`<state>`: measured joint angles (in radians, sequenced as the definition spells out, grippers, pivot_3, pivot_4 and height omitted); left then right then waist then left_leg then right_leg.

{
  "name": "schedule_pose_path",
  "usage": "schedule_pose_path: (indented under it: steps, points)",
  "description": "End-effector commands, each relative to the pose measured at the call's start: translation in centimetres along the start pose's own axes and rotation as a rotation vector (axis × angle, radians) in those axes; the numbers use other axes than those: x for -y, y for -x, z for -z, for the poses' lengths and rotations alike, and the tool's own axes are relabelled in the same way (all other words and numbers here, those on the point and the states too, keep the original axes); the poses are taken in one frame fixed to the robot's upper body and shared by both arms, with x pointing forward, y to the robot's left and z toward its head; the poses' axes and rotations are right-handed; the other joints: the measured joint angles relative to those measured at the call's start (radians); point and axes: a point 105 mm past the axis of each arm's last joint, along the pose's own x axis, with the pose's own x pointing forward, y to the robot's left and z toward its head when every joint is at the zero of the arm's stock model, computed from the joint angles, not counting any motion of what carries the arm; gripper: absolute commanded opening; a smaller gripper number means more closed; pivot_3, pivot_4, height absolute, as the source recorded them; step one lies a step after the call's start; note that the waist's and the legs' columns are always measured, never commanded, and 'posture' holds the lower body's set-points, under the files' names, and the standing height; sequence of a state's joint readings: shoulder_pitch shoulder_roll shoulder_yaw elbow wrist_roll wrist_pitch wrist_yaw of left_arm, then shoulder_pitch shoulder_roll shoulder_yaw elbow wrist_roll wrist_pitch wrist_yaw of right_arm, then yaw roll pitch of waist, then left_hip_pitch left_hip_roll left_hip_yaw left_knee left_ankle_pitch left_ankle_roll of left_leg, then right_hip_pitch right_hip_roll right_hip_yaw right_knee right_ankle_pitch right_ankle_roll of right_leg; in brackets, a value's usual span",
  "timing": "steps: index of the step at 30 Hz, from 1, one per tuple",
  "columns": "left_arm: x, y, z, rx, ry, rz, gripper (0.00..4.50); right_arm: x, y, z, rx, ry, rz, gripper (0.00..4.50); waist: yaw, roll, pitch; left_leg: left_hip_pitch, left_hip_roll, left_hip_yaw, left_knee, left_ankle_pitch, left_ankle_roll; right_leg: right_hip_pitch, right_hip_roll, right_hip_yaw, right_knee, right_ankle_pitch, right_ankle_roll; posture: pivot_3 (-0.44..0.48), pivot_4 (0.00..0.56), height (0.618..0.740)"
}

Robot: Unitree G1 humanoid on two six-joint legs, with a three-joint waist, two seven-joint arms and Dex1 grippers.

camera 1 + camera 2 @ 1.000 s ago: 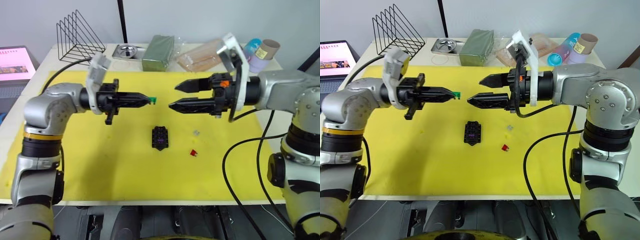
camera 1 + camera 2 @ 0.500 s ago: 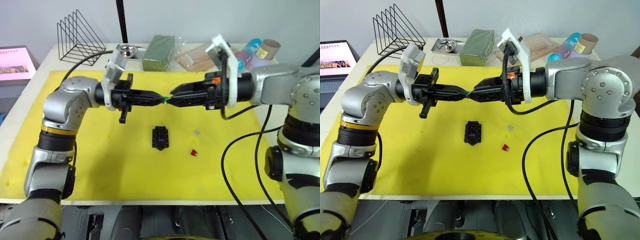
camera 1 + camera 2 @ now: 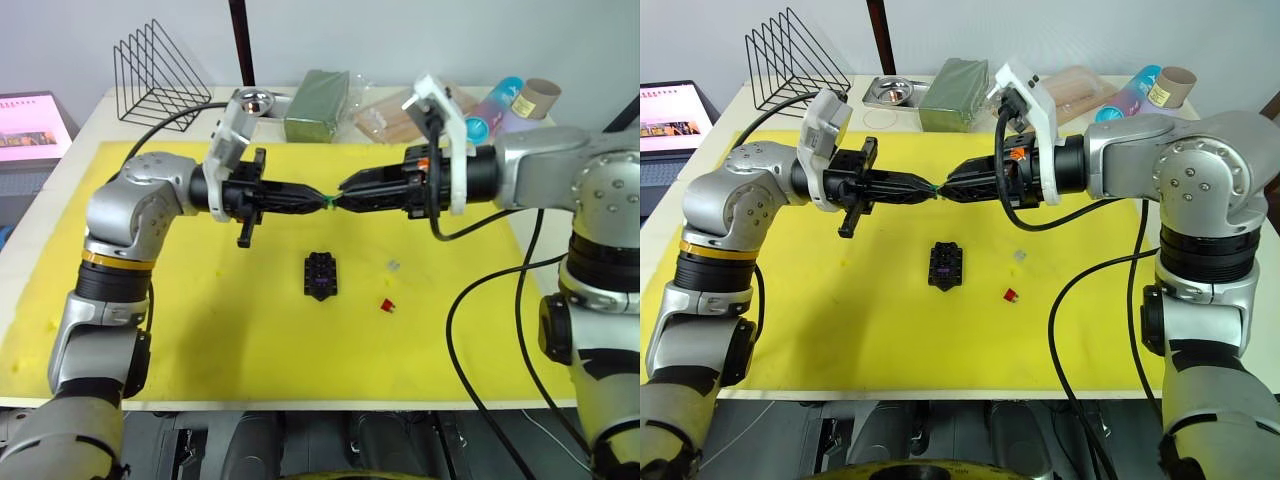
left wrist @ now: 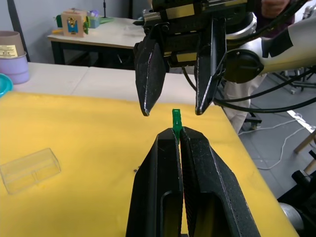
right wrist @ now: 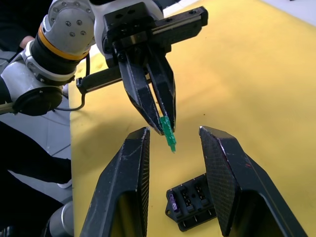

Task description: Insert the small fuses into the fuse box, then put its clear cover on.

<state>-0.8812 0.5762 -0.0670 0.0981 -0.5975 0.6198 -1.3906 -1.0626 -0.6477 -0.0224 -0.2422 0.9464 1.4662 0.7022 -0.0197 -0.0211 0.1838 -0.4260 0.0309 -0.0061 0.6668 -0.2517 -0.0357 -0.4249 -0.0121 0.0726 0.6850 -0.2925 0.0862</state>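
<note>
Above the yellow mat (image 3: 200, 330), my left gripper (image 3: 324, 200) is shut on the green fuse (image 4: 176, 118), which sticks out past its tips. My right gripper (image 3: 344, 197) meets it head-on, open, one finger on each side of the green fuse (image 5: 169, 134) with a gap on both sides. The black fuse box (image 3: 320, 275) lies on the mat below them with a purple fuse (image 5: 172, 199) in one slot. A pale grey fuse (image 3: 394, 265) and a red fuse (image 3: 387, 305) lie loose to its right. The clear cover (image 4: 29, 168) rests on the mat.
Along the table's back edge stand a wire rack (image 3: 155, 70), a metal dish (image 3: 255, 100), a dark green block (image 3: 317, 103), a clear bag of sticks (image 3: 400, 115) and cups (image 3: 520, 105). A lit screen (image 3: 30, 125) sits at the far left.
Both grippers moved together over the mat's middle. My right gripper's fingers narrowed from wide apart to close on either side of the green fuse.
</note>
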Motion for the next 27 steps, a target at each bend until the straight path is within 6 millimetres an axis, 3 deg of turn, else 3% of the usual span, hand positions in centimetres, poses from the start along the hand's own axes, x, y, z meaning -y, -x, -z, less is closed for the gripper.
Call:
schedule_pose_path:
  steps: [1,17,20,23,27]
  points:
    - [0.22,-0.24,-0.92,-0.008,-0.051,0.014,0.00,-0.43,0.38,-0.55,0.020,0.055,0.003,1.63,0.000,0.000,0.000,0.000,0.000,0.000,0.000,0.000,0.000,0.000,0.000,0.000,0.000,0.000,0.000,0.000,0.150,0.740]
    - [0.10,-0.37,-0.93,-0.016,-0.061,0.005,0.00,-0.60,0.23,-0.37,0.027,0.070,-0.008,1.63,0.000,0.000,0.000,0.000,0.000,0.000,0.000,0.000,0.000,0.000,0.000,0.000,0.000,0.000,0.000,0.000,0.150,0.740]
    - [0.09,-0.38,-0.99,-0.015,-0.064,0.003,0.00,-0.64,0.24,-0.38,0.027,0.072,-0.009,1.11,0.000,0.000,0.000,0.000,0.000,0.000,0.000,0.000,0.000,0.000,0.000,0.000,0.000,0.000,0.000,0.000,0.150,0.740]
    - [0.09,-0.38,-1.04,-0.013,-0.066,0.001,0.00,-0.59,0.21,-0.32,0.025,0.072,-0.008,0.08,0.001,0.000,0.000,0.000,0.000,0.000,0.000,0.000,0.000,0.000,0.000,0.000,0.000,0.000,0.000,0.000,0.150,0.740]
    - [-0.01,-0.38,-1.19,-0.004,-0.065,-0.004,0.00,-0.47,0.09,-0.17,0.019,0.072,-0.004,0.03,0.001,0.000,0.000,0.000,0.000,0.000,0.000,0.000,0.000,0.000,0.000,0.000,0.000,0.000,0.000,0.000,0.150,0.740]
